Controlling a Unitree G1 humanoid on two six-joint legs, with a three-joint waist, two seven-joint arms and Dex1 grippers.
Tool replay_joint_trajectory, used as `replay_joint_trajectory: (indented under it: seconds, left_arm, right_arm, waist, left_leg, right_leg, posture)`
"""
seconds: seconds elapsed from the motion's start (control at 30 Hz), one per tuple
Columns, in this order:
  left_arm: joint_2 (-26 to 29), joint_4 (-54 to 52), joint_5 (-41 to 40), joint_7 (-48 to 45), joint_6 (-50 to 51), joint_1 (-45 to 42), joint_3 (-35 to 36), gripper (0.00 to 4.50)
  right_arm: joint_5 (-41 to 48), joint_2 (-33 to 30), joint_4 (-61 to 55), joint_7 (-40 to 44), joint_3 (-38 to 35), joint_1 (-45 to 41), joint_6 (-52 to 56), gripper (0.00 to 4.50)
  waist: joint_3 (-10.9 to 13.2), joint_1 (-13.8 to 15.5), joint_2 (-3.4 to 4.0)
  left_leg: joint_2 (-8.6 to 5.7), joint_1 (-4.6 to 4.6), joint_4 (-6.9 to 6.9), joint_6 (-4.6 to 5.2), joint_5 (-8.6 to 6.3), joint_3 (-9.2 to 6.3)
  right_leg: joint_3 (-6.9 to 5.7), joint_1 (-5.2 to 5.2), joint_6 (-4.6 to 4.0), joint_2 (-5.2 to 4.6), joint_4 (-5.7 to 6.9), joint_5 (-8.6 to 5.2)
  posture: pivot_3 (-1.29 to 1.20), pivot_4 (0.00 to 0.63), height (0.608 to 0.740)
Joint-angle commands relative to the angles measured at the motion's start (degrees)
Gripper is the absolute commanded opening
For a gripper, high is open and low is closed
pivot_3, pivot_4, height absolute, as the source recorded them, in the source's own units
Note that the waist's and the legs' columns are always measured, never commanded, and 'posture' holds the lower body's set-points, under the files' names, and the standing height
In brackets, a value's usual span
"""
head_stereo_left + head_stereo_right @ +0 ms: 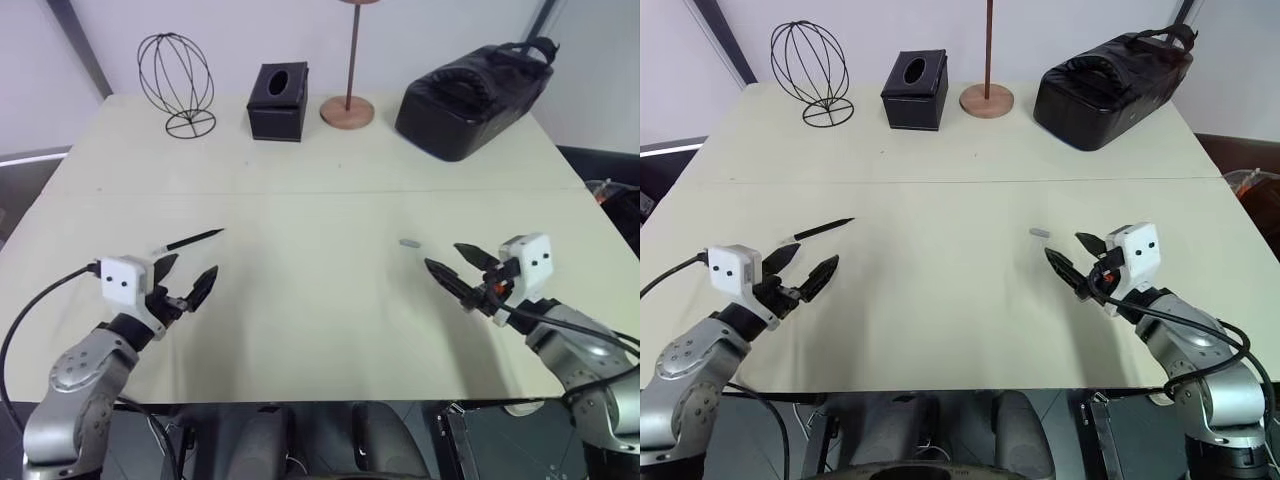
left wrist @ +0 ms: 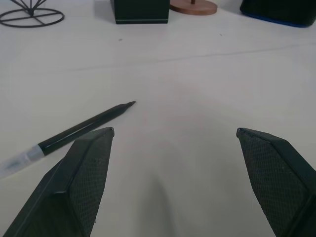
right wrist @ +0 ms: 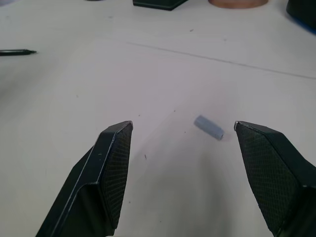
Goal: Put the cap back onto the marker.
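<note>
- Over the near left of the surface (image 1: 320,300), my left end effector (image 1: 183,283) hangs with fingers spread wide, holding nothing.
- Just beyond it lies the marker (image 1: 190,241), flat, dark tip pointing away toward the centre.
- My right end effector (image 1: 460,270) is likewise spread and empty; the cap (image 1: 409,243) lies on its side just ahead.
- Between them is bare surface.
- Along the far edge stand a wire frame (image 1: 177,83), black box (image 1: 278,101), wooden stand (image 1: 348,110) and black bag (image 1: 470,90).

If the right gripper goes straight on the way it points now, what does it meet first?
Either the cap, lying on the table just ahead of the right gripper, slightly off centre between its open jaws, or the far part of the table. Depth is unclear, so I can't tell whether it would pass just over the cap.
</note>
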Motion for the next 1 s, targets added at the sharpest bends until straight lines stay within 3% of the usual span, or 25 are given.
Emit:
replay_joint_trajectory:
  seconds: [0.03,1.0]
  left_arm:
    - [0.7,-2.1,-0.5,-0.1,0.2,0.5,1.1,4.16]
    - [1.5,2.0,-0.4,-1.2,-0.4,-1.3,3.5,4.16]
  right_arm:
    - [-0.7,0.2,-0.1,0.1,0.0,0.0,-1.8,3.41]
    - [-4.9,-0.2,1.3,1.6,3.2,-0.8,-3.3,3.41]
  waist:
    - [0.0,0.0,0.0]
    - [0.0,0.0,-0.01]
  left_leg:
    - [0.0,0.01,-0.02,0.0,0.0,0.0]
    - [0.0,0.01,-0.16,-0.01,0.01,-0.01]
  right_leg:
    - [0.0,0.0,0.0,0.0,-0.01,0.0]
    - [0.0,-0.01,-0.01,0.0,-0.16,0.0]
  posture:
    - [0.0,0.15,0.74]
    - [0.0,0.15,0.74]
